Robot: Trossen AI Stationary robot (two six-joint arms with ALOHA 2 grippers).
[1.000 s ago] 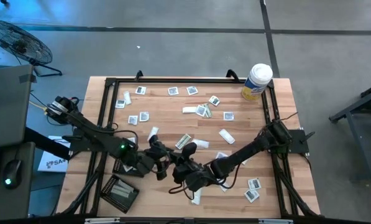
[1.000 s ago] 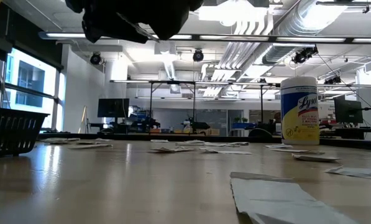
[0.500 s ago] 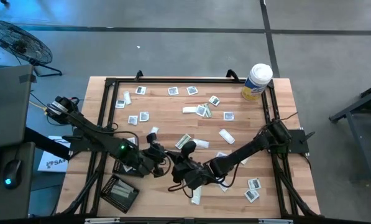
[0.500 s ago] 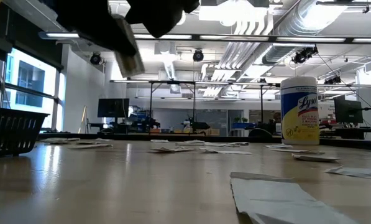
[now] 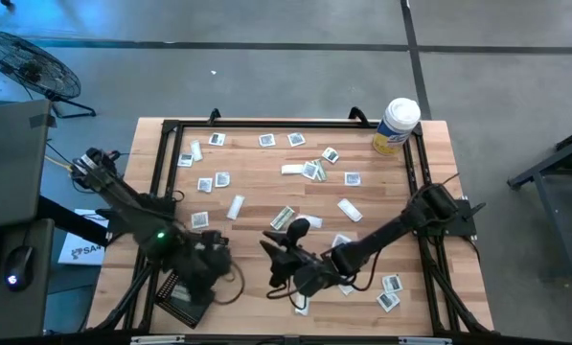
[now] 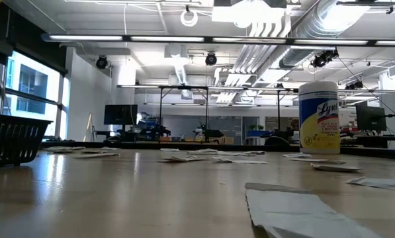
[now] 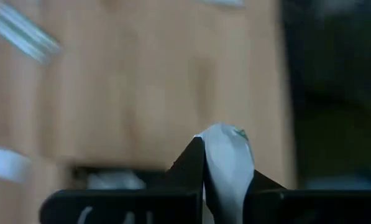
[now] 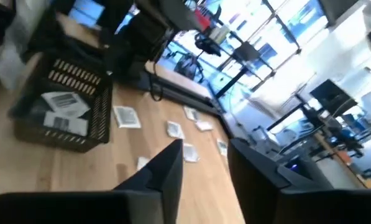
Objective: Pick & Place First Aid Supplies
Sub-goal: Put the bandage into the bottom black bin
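We see the left tool (image 7: 225, 186) pinching a thin, flat white packet (image 7: 227, 155) above the black mesh tray (image 5: 182, 297). Lower centre, the right tool (image 8: 204, 163) stands spread over the wooden surface (image 5: 257, 182).

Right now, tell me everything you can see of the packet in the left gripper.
The packet is small, flat and white-grey, papery by the look, with a faint green mark near its rounded tip. It stands on edge, pinched between the dark fingers of the left gripper, which is shut on it. Only its upper part shows. The gripper hangs above the wooden table, near the black mesh tray.
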